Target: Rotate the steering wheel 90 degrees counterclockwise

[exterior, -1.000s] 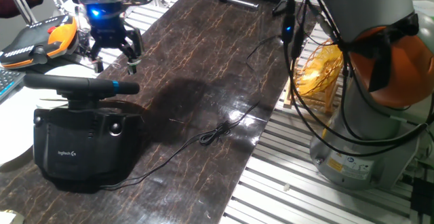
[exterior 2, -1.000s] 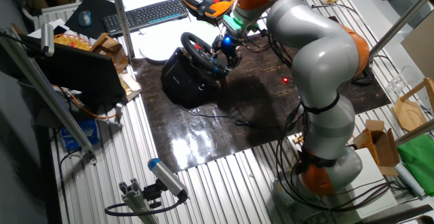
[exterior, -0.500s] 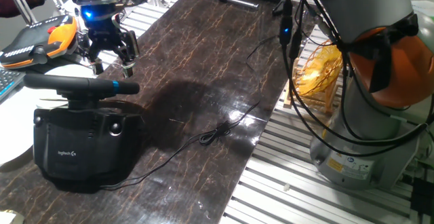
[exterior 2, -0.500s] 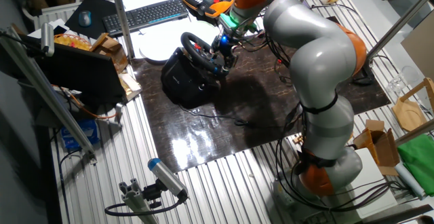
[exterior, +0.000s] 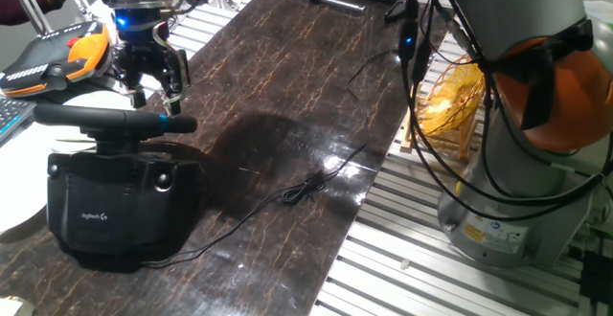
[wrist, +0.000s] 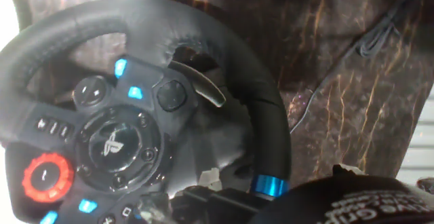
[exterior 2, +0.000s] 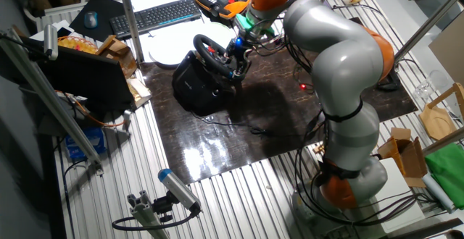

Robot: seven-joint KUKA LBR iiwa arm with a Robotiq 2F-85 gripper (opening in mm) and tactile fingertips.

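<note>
The steering wheel is black with a small blue stripe on its rim. It sits on a boxy black base with a white logo at the table's left. My gripper hangs just above and behind the rim near the blue stripe, jaws open and empty. The other fixed view shows the wheel with the gripper at its right edge. In the hand view the wheel rim and button hub fill the frame, with the blue stripe at the bottom.
An orange-and-black device lies behind the wheel beside a white round plate and a keyboard. A thin black cable runs across the dark marbled mat. The arm's base stands at the right.
My gripper has moved slightly left, closer to the rim at the blue stripe. Its jaws stay open. The wheel has not turned.
</note>
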